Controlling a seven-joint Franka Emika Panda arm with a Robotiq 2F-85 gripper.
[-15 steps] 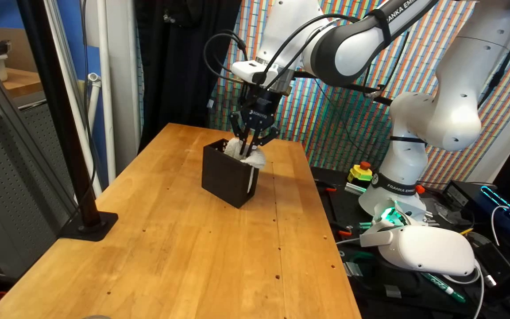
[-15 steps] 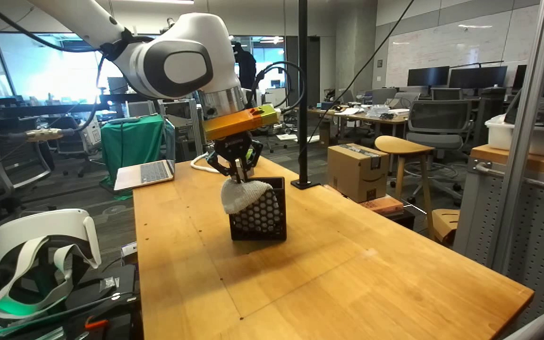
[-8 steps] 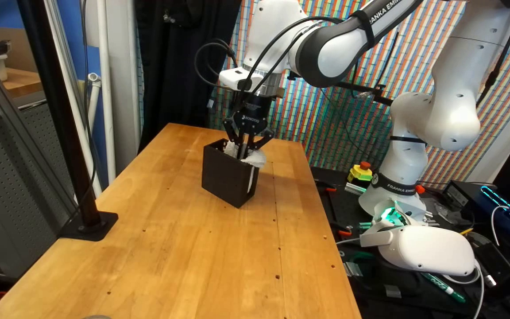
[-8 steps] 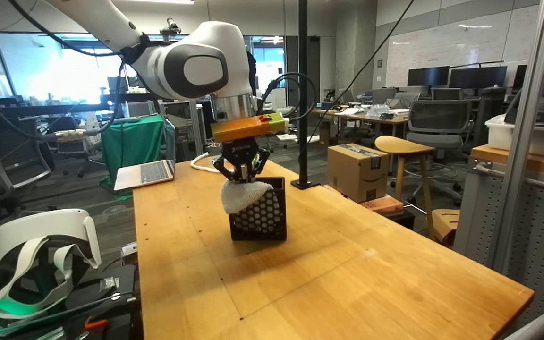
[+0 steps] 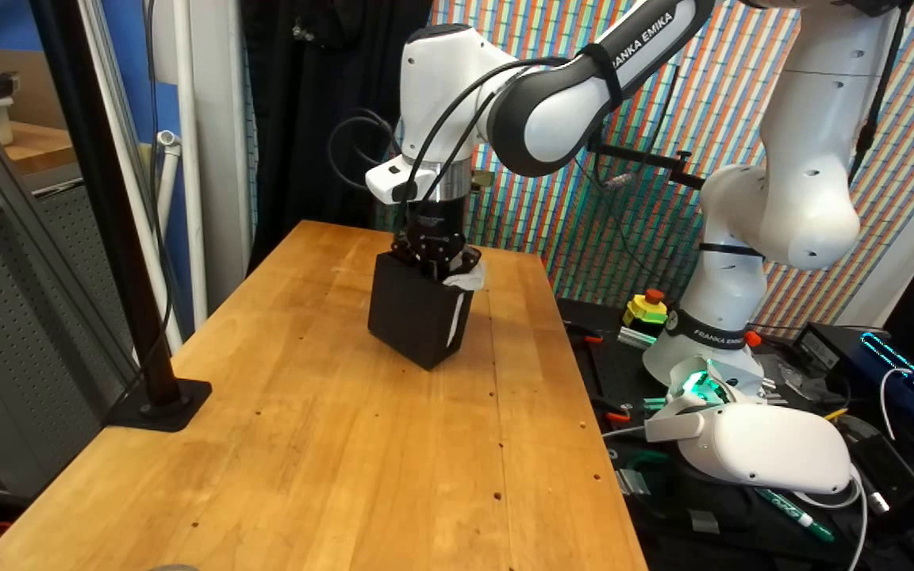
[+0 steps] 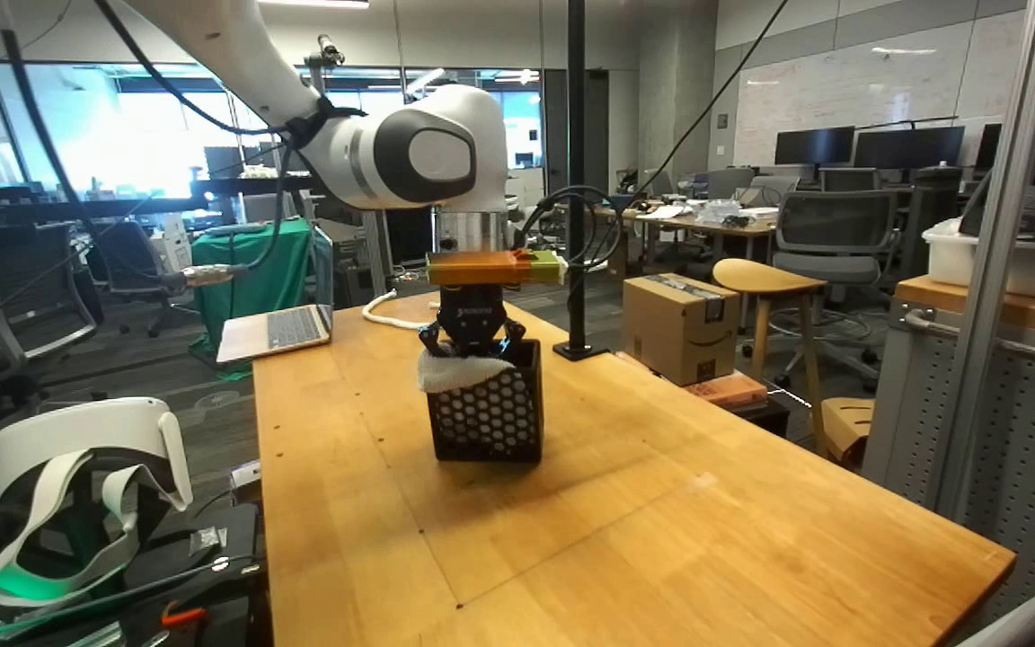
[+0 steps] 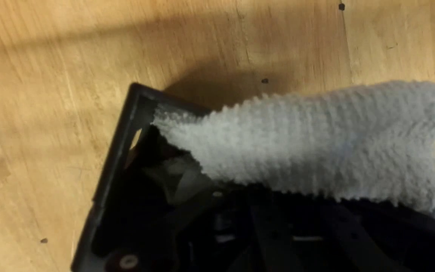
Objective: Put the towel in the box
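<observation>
The black box (image 5: 413,313) stands on the wooden table, its honeycomb side (image 6: 486,422) facing the camera in an exterior view. The off-white towel (image 6: 456,373) lies partly inside; one thick fold hangs over the box's rim. In the wrist view the towel (image 7: 315,143) stretches from a box corner out past the edge, and a paler piece shows deep in the dark interior. My gripper (image 6: 474,349) points straight down into the box's opening, beside that fold. Its fingertips are hidden by the box and towel, and it is slightly open, with no grip on the towel visible.
A black post (image 5: 157,396) rises at the table's edge. An open laptop (image 6: 277,332) and a white cable (image 6: 383,316) lie at one end of the table. Beside the table sits a white headset (image 5: 766,448); a cardboard carton (image 6: 681,328) is beyond the opposite edge.
My gripper has straightened from a tilt and gone down into the box, its fingers now out of sight. The towel's bulge is pressed lower. The box has shifted slightly.
</observation>
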